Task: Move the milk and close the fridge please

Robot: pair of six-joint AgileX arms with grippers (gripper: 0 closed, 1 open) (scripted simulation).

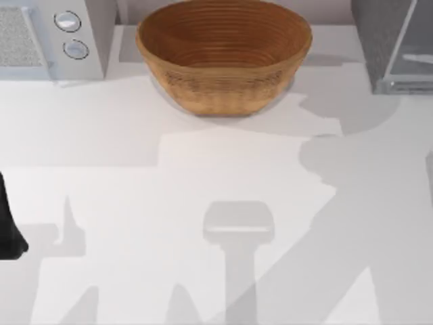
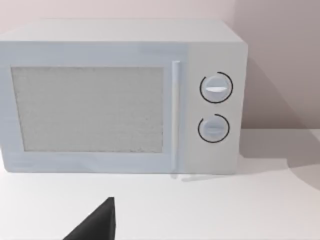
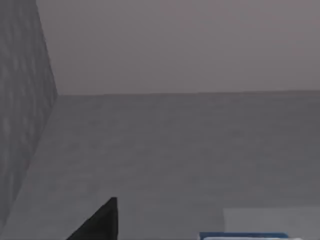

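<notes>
Centrally woven bowl (image 1: 224, 54) btwn microwave (image 1: 51, 37) & fridge (image 1: 396, 44), gripper states can't tell.

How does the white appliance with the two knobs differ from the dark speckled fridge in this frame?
The white appliance stands at the table's far left corner, and the fridge at the far right, with the woven bowl between them. The appliance's casing is plain white; the fridge's is dark grey and speckled. The appliance carries two round knobs beside a frosted window, while the fridge has a pale glassy door panel angled out from its body. Both are boxy and stand at the table's back edge.
</notes>
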